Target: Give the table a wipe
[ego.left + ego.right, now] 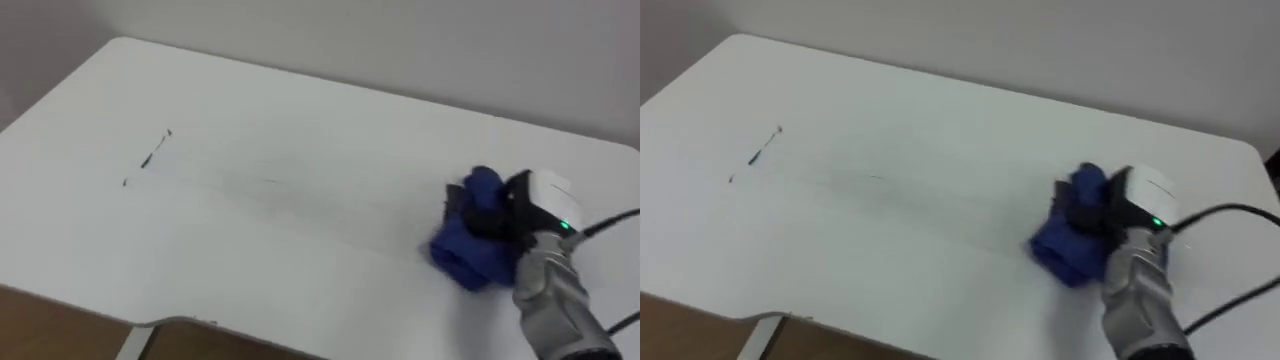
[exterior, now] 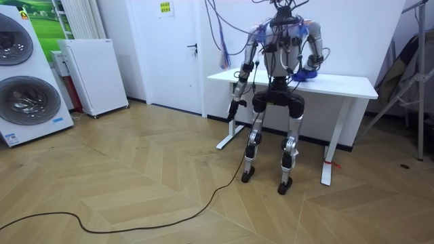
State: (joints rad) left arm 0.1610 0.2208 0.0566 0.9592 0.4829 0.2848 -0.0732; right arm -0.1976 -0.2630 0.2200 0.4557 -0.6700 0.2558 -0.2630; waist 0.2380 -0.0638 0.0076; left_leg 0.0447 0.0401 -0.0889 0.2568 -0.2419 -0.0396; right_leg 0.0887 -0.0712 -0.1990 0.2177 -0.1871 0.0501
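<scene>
A white table point(image 1: 300, 130) spreads before me. A crumpled blue cloth point(image 1: 462, 256) lies on its right part. My right hand point(image 1: 538, 198) rests on the cloth from the right, its dark fingers curled into the folds. Short dark marks point(image 1: 153, 155) streak the tabletop at the far left, and a faint smear runs from them toward the cloth. In the room view I stand upright at the table's front edge, and my left hand point(image 2: 235, 108) hangs at my side, below the tabletop.
The table's near edge point(image 1: 170, 322) cuts across the lower left, with wooden floor beneath it. A pale wall runs behind the far edge. In the room view, washing machines point(image 2: 24, 81) and a white cabinet point(image 2: 95, 74) stand at the room view's left.
</scene>
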